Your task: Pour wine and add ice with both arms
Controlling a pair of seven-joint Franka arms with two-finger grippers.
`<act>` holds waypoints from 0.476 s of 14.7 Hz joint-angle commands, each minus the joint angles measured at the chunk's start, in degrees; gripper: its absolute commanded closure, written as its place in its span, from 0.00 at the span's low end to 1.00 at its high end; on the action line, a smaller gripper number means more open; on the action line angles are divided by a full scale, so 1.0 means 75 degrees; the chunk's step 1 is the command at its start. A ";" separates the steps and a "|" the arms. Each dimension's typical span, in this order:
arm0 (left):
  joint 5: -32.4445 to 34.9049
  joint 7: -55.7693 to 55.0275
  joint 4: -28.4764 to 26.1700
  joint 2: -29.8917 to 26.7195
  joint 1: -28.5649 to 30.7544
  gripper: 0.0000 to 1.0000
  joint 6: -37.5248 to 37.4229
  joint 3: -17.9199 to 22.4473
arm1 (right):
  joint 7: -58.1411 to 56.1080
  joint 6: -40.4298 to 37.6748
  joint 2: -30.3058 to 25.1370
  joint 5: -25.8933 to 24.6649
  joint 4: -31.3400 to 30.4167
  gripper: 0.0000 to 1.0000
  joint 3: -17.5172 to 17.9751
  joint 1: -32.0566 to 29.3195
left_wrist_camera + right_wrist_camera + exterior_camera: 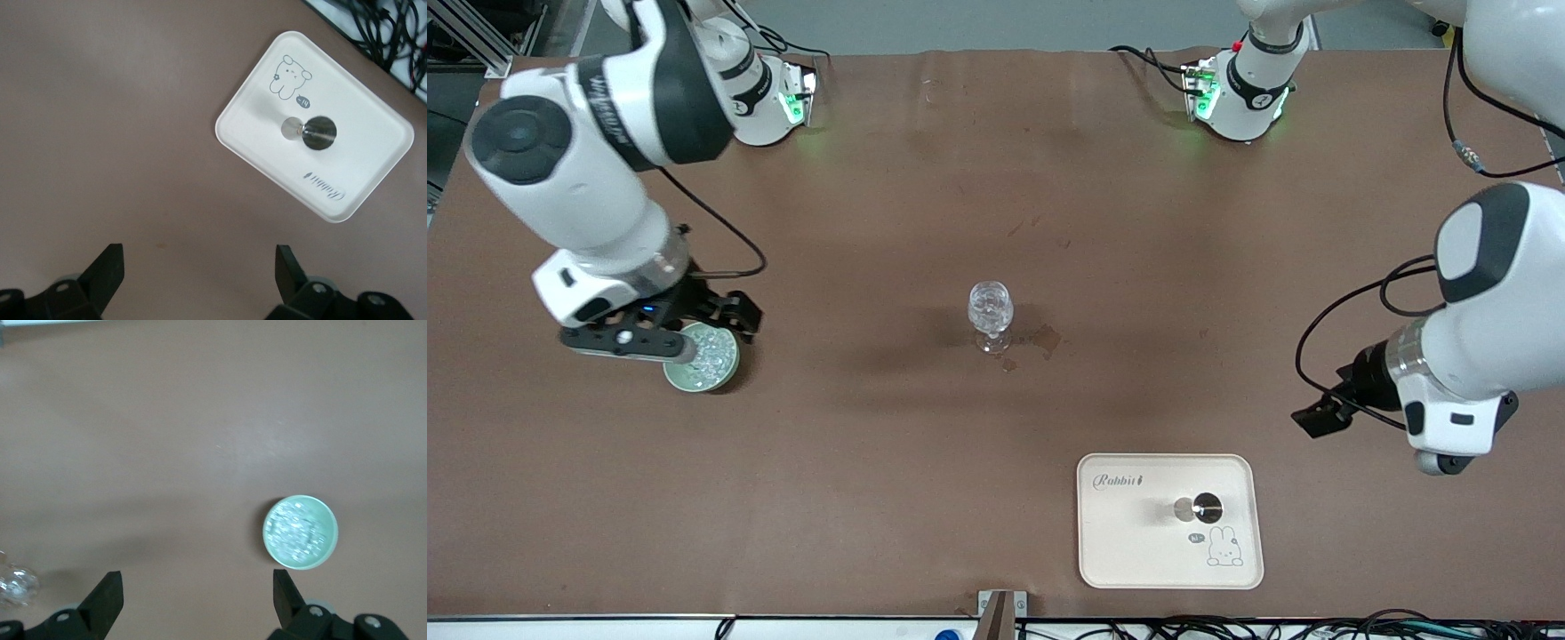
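Across the brown table [925, 178] in the front view, a stemmed glass [990, 316] stands upright near the middle, clear whitish chunks showing inside its bowl and a small wet stain on the tabletop just beside its foot. Toward the right arm's end of the table sits a pale green bowl [704, 360] filled with ice [710, 348], and the right gripper [660, 331] hangs over the rim of that bowl, partly covering it. Nearer the camera than the glass, toward the left arm's end, lies a cream tray [1129, 556] printed with a rabbit, and on it rests a small dark round object with a shiny piece touching it [1199, 508]; what it is cannot be told. The left gripper [1325, 411] hovers over bare table beside the tray, toward the left arm's end. From the left wrist view, the left gripper's fingers [107, 270] stand wide apart with nothing between them, above plain tabletop, while the tray [373, 180] and its round object [312, 131] lie a little way off. From the right wrist view, the right gripper's fingers [105, 595] are likewise spread and empty; the green bowl [331, 520] with its ice [297, 532] sits close to one finger, and the glass [15, 585] shows at the picture's edge, well apart from the bowl.
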 commanded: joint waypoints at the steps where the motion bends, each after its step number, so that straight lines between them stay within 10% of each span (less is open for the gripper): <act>1: 0.0414 0.1435 -0.0272 -0.0698 0.0010 0.00 -0.0460 -0.0032 | -0.0351 -0.0386 -0.0634 0.0018 -0.0589 0.01 0.0164 -0.0557; 5: 0.0100 0.3567 -0.0669 -0.1857 -0.0094 0.00 -0.0742 0.0505 | -0.1192 -0.0682 -0.1265 0.0042 -0.1125 0.02 0.0164 -0.1283; 7: -0.0636 0.4191 -0.0997 -0.2571 -0.0782 0.00 -0.0777 0.1777 | -0.1662 -0.0693 -0.1594 0.0053 -0.1397 0.02 0.0164 -0.1659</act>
